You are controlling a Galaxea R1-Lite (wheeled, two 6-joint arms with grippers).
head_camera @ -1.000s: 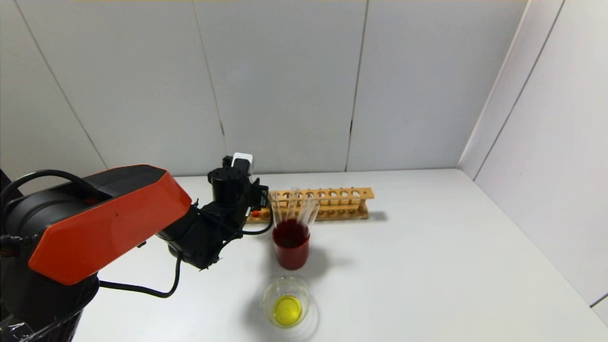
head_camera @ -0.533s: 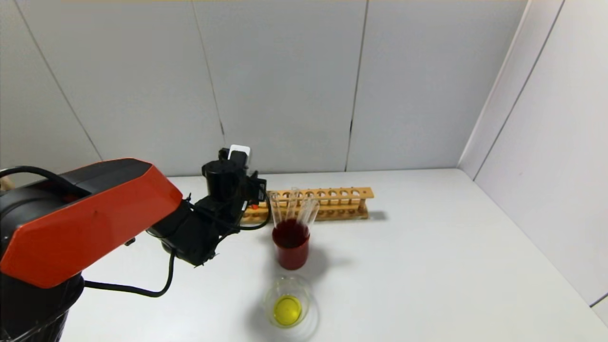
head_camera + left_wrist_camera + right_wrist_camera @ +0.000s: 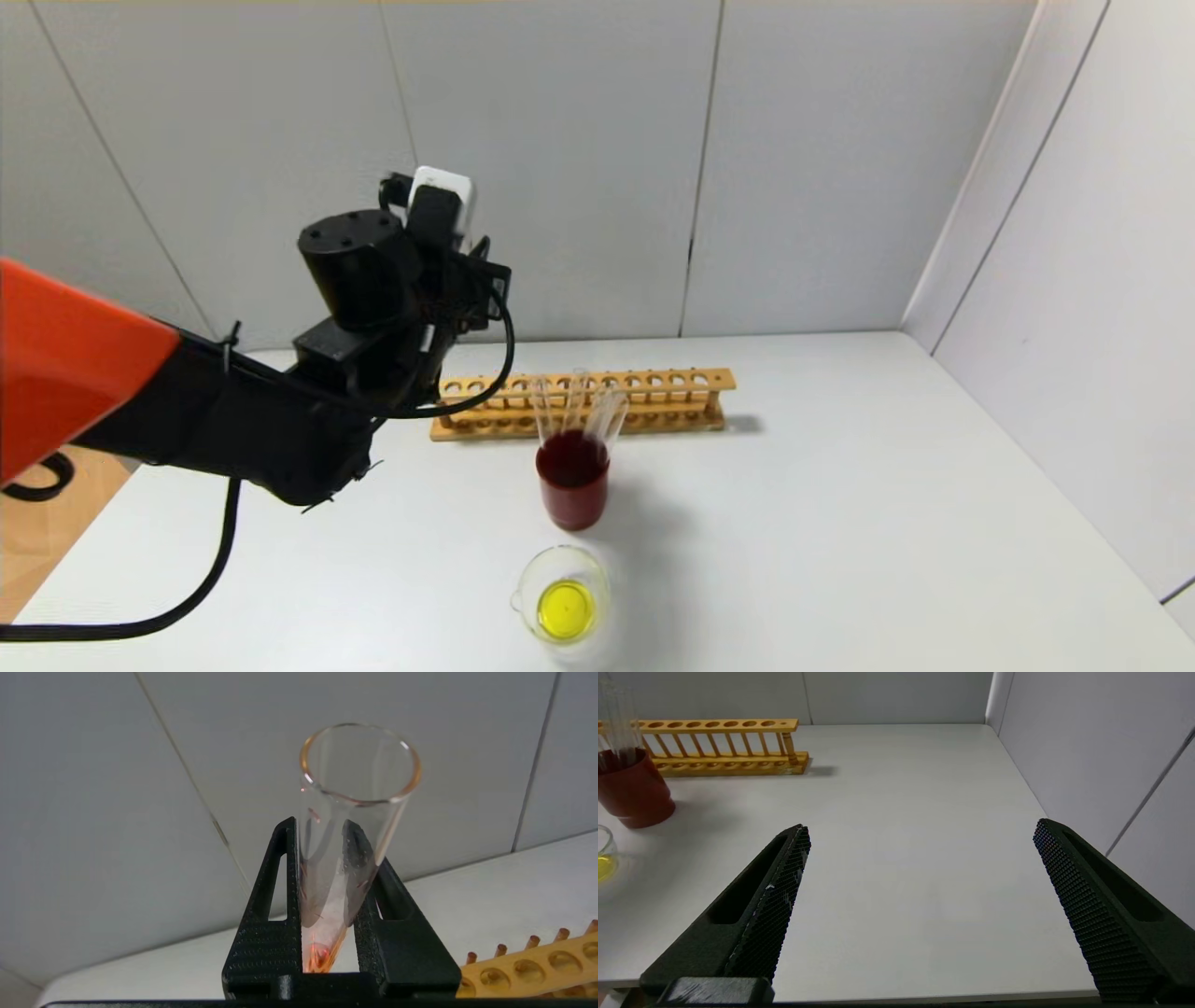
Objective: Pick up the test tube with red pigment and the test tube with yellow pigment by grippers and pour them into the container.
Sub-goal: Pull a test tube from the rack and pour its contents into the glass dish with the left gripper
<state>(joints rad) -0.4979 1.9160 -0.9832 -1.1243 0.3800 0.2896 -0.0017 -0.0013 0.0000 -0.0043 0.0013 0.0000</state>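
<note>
My left gripper is shut on the test tube with red pigment, which stands upright between the black fingers. A little red-orange liquid sits at its base and its open rim is above the fingertips. In the head view the left arm's wrist hangs high above the left end of the wooden rack. The container, a clear beaker with yellow liquid in it, stands at the table's front. The test tube with yellow pigment is out of view. My right gripper is open over bare table at the right.
A dark-red cup with several colourless tubes leaning in it stands between the rack and the beaker. Grey wall panels close the back and the right side. The table edge shows at the left.
The left arm has risen from the rack's left end, lifting the red tube out of the rack and well above it. The cup, beaker and rack have not moved.
</note>
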